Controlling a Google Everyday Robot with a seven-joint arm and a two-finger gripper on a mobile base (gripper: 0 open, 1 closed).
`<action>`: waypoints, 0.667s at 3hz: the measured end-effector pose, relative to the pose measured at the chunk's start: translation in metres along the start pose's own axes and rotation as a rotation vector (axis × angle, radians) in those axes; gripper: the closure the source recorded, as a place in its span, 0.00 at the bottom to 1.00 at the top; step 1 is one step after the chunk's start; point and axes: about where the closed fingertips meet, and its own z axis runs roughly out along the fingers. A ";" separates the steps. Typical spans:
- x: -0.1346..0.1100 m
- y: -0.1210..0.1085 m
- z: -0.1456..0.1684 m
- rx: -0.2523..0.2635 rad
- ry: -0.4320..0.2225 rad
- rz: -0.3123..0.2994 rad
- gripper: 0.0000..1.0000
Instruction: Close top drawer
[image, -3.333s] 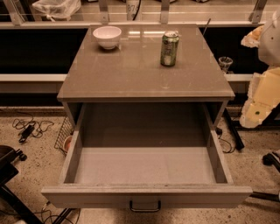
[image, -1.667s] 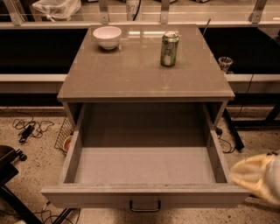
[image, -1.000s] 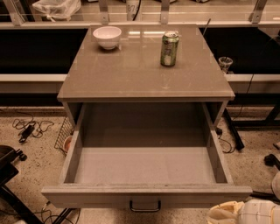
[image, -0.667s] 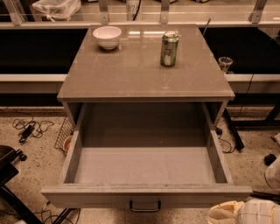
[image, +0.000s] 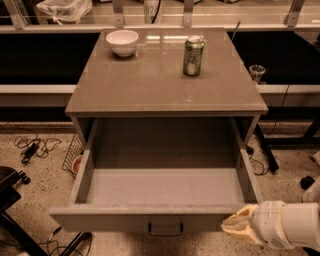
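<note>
The top drawer (image: 165, 187) is pulled far out of the grey-brown cabinet and is empty inside. Its flat front panel (image: 125, 221) faces me at the bottom of the view, with a small dark loop handle (image: 165, 230) at its centre. My gripper (image: 240, 226) comes in from the bottom right on a white arm. Its cream tip sits at the right end of the front panel, touching or very close to it.
On the cabinet top (image: 150, 85) stand a white bowl (image: 122, 42) at the back left and a green can (image: 193, 55) at the back right. Cables (image: 32, 147) and a dark chair base (image: 10, 192) lie on the floor to the left. A black stand leg (image: 265, 150) is on the right.
The arm came down from the right side of the cabinet to the drawer's front right corner. Over the last second the gripper has edged up against the panel. The drawer has moved in slightly.
</note>
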 end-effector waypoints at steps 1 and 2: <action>0.000 -0.001 0.001 0.000 -0.002 -0.001 1.00; -0.008 -0.036 0.010 0.005 -0.016 -0.025 1.00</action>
